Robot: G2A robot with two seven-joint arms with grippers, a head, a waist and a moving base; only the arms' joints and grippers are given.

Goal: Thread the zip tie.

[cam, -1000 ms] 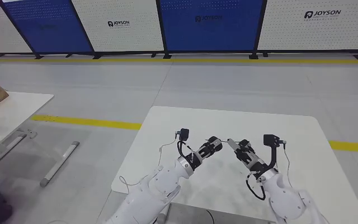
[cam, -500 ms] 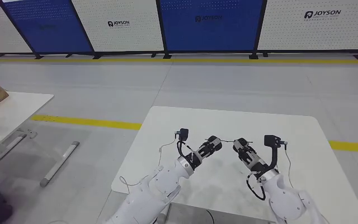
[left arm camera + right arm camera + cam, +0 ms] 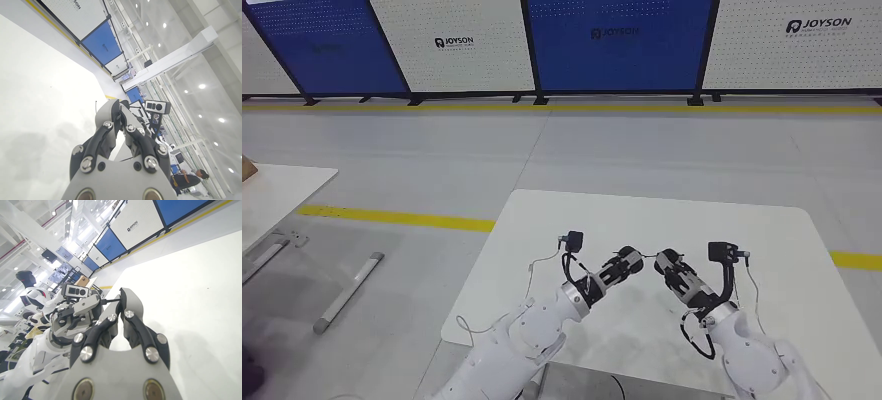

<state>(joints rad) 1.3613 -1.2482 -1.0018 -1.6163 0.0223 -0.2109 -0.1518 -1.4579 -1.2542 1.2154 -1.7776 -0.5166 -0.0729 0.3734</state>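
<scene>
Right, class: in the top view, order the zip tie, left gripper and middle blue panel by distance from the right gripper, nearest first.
1. zip tie, at the right gripper
2. left gripper, just beside
3. middle blue panel, far behind

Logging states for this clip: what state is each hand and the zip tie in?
left hand: shut on the zip tie.
right hand: shut on the zip tie.
zip tie: held between both hands above the table; whether it is threaded cannot be told.
</scene>
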